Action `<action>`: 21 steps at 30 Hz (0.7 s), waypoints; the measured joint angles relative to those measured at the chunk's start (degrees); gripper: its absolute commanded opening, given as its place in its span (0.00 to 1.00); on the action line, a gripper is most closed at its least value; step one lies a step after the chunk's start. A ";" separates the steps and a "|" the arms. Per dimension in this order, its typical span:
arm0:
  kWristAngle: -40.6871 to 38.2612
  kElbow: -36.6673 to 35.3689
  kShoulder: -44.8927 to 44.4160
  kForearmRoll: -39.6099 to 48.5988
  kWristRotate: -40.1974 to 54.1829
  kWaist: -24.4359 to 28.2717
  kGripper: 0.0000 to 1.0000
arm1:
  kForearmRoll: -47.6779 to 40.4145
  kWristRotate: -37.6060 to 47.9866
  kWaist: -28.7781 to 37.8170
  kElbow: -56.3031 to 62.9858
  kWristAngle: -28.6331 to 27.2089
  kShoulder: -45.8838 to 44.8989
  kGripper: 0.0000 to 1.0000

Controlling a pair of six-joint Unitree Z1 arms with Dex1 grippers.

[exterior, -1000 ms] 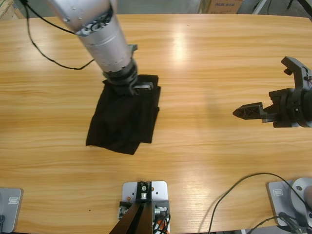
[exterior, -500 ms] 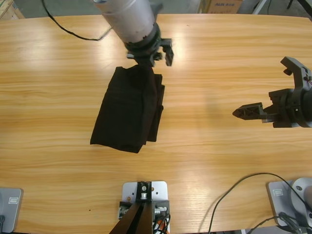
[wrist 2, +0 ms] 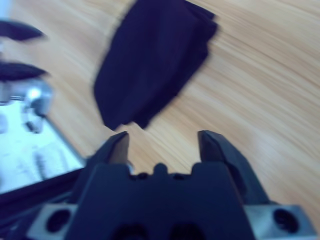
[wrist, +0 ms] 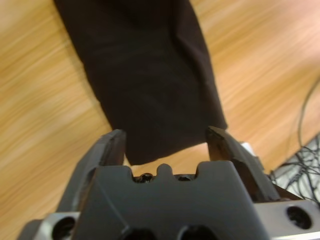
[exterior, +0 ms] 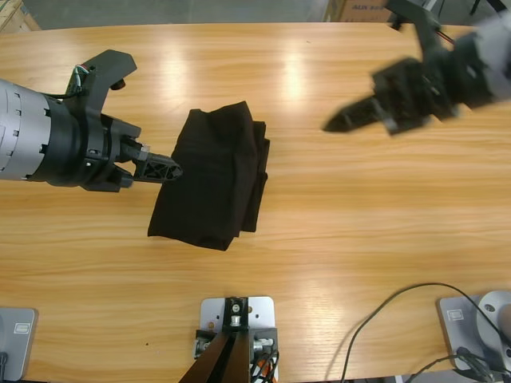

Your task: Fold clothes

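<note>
The clothes are one black shirt [exterior: 211, 175], folded into a long rectangle left of the table's middle. My left gripper [exterior: 166, 170] comes in from the left, its tip at the shirt's left edge. In the left wrist view the jaws of this gripper [wrist: 167, 137] stand open, with the shirt [wrist: 145, 75] just beyond them and nothing held. My right gripper [exterior: 335, 124] hangs over bare wood at the upper right, well apart from the shirt. In the right wrist view this gripper [wrist 2: 162, 137] is open and empty, looking toward the shirt [wrist 2: 150, 65].
The wooden table [exterior: 319, 239] stretches wide on all sides of the shirt. A black cable [exterior: 383, 307] loops at the front right edge. A cardboard box [exterior: 363, 9] stands beyond the far edge.
The left arm let go of the shirt's far edge and swung round to its left side. The right arm rose and moved left toward the middle. The shirt now lies stretched longer.
</note>
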 measured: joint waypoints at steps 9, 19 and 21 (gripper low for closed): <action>-3.54 3.94 3.31 -3.54 2.23 -0.27 0.00 | -8.96 -0.44 -1.99 -6.45 17.85 14.50 0.00; -3.54 8.38 8.88 -9.79 1.88 -2.26 0.00 | -18.05 1.50 2.57 -6.72 24.45 24.08 0.00; -3.54 8.48 10.35 -11.42 1.62 -2.67 0.00 | -19.73 2.18 4.12 -6.74 24.54 25.33 0.00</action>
